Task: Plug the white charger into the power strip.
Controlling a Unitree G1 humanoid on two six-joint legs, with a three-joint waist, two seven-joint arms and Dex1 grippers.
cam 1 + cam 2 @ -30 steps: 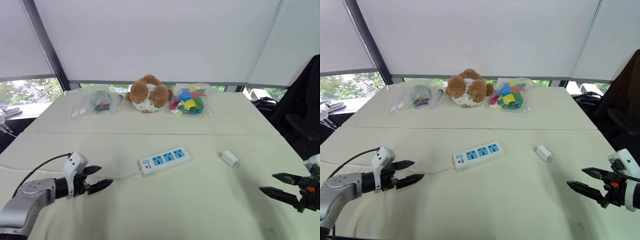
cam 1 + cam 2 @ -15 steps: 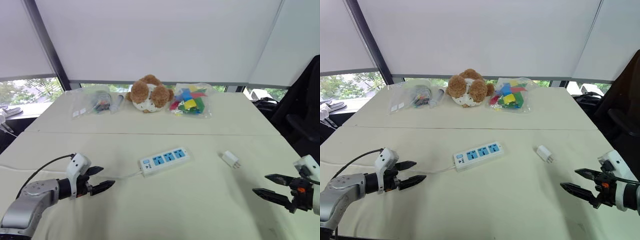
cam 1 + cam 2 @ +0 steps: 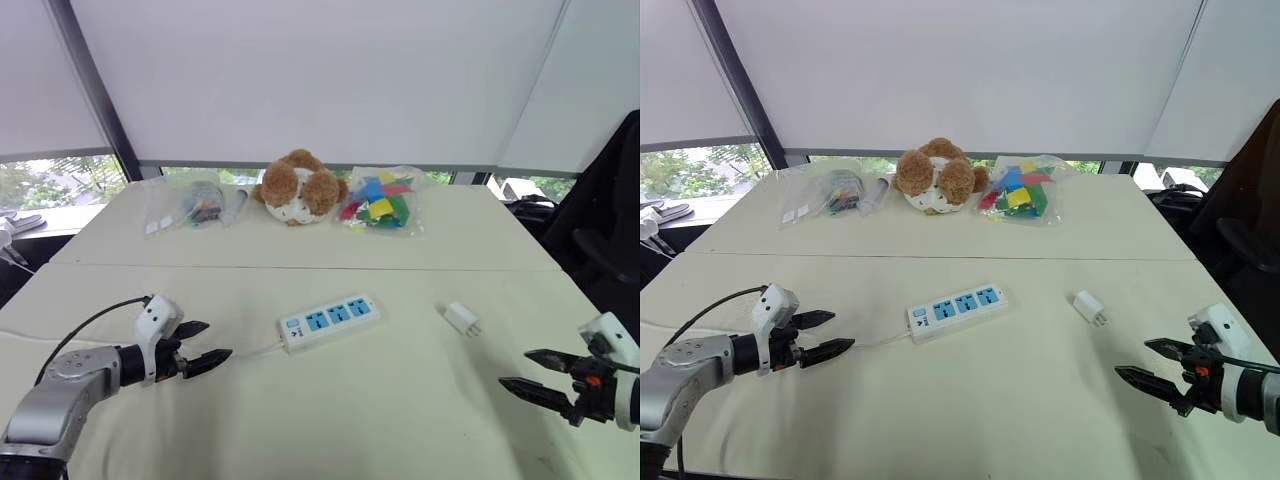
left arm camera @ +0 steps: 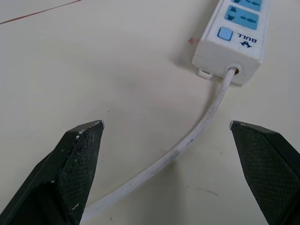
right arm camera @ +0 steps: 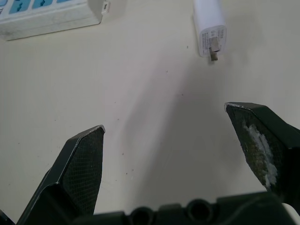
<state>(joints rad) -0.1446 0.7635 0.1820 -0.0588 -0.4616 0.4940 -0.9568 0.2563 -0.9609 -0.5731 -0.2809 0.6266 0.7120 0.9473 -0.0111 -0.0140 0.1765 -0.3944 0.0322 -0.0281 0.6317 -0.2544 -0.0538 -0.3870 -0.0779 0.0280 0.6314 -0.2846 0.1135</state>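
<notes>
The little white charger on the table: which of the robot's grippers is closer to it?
The right. The right gripper hangs open just short of the white charger, on its right. The left gripper hangs open across the table, short of the power strip.

The power strip [image 3: 328, 321] and white charger [image 5: 209, 26] look like smooth, slightly glossy white plastic. The table [image 3: 400, 400] is matt cream. The black fingers [image 4: 75, 159] show a fine cross-hatched texture.

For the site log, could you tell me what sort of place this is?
Probably an office or lab: pale tables by windows with roller blinds, a black office chair.
</notes>
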